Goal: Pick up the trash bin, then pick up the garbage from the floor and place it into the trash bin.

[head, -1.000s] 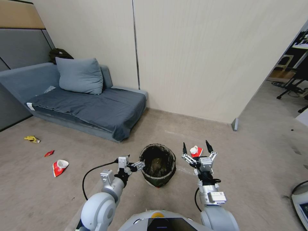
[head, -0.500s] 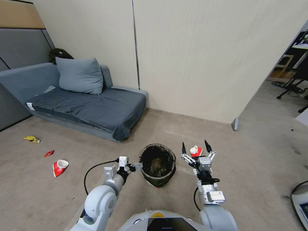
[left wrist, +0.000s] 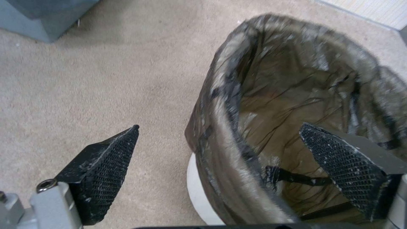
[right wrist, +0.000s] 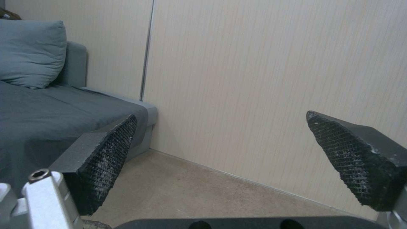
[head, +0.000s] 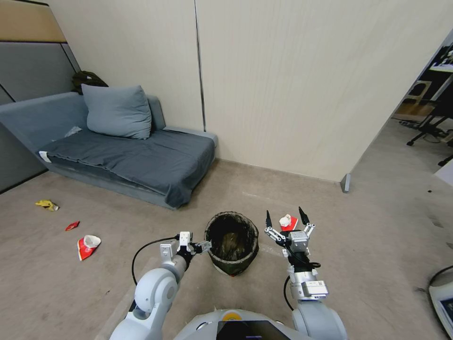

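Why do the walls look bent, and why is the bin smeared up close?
Head view: a wide lens bows the wall seam and the room's edges. Left wrist view: the trash bin rim is smeared with blur, while the left end effector stays crisp.

The left gripper [left wrist: 220,152] is spread wide at the bottom of the frame, straddling the bin [left wrist: 297,105] rim: one finger [left wrist: 106,162] over the carpet [left wrist: 85,86] outside, the other inside the bag. A grey sofa [left wrist: 42,16] corner fills the upper left.
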Available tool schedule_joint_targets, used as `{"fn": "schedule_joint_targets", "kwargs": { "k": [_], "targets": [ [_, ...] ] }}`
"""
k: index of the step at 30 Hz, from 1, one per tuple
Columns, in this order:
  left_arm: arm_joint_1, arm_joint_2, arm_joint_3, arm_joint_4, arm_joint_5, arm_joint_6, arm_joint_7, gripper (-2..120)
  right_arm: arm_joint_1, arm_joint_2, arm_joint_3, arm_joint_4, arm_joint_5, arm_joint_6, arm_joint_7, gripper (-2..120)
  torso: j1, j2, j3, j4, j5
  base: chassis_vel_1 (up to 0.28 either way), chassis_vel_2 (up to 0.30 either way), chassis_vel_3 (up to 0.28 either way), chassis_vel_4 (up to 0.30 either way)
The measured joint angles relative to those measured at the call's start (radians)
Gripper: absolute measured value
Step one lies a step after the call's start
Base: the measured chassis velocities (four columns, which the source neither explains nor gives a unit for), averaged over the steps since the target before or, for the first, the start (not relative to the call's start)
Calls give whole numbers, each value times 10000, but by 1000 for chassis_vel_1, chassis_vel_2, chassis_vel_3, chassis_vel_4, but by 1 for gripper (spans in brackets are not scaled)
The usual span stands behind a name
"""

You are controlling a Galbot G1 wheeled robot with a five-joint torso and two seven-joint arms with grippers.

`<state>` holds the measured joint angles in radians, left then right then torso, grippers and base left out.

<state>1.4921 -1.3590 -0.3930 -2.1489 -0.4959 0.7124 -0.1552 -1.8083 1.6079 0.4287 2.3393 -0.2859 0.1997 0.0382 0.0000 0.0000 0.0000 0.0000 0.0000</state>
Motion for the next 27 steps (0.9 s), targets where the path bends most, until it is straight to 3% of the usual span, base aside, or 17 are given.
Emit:
{"fn": "schedule_joint_targets", "kwargs": {
  "k": [27],
  "targets": [
    [-412, -342, 542, 1222, 492, -93, 310, 93, -34, 0, -20, -26, -76, 34, -66, 100, 0, 0, 0, 0, 0, 0, 0, 0, 0]
  ]
}}
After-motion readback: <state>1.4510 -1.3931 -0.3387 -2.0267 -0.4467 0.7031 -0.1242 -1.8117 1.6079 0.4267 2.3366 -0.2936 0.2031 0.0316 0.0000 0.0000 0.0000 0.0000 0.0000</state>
